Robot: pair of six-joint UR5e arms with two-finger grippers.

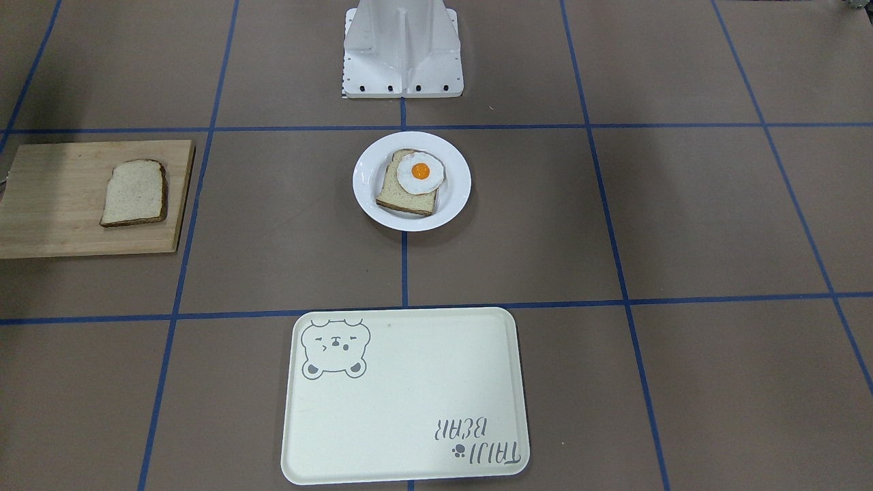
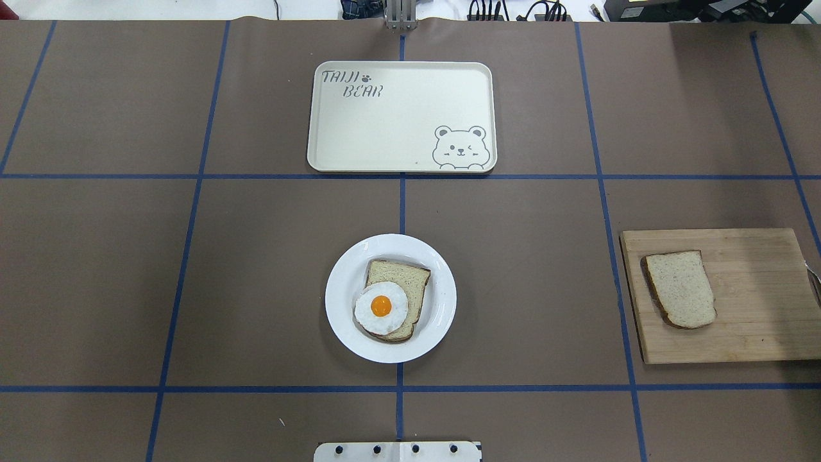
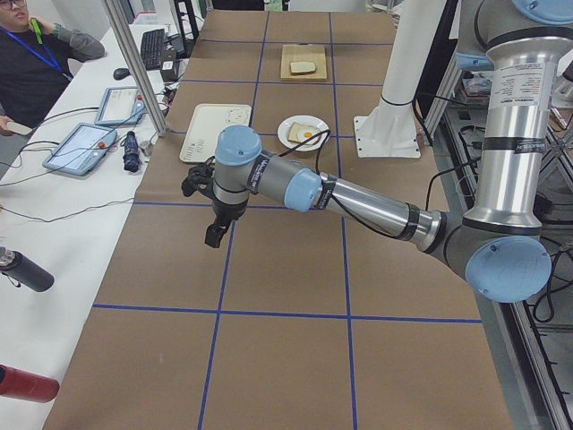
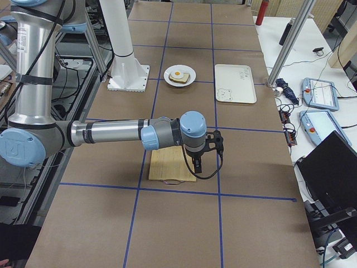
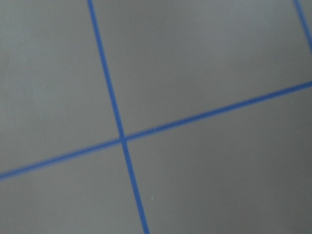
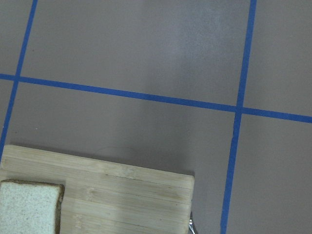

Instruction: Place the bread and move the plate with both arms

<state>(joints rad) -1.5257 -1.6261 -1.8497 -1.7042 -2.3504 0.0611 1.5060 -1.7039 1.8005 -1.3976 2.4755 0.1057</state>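
Observation:
The plain bread slice (image 1: 134, 193) lies on a wooden cutting board (image 1: 54, 218) at the robot's right; it also shows in the overhead view (image 2: 681, 289) and the right wrist view (image 6: 29, 207). The white plate (image 1: 455, 198) sits mid-table and holds another slice topped with a fried egg (image 1: 421, 174). My left gripper (image 3: 215, 235) hangs above bare table far to the left, well away from the plate (image 3: 285, 133). My right gripper (image 4: 198, 166) hovers over the board's outer end (image 4: 167, 164). I cannot tell whether either gripper is open or shut.
A cream bear tray (image 2: 397, 122) lies beyond the plate (image 2: 340, 301), across the table from the robot. The white base block (image 1: 402, 61) stands on the robot's side of the plate. A side bench with tablets and a seated operator (image 3: 36, 63) runs along the far edge.

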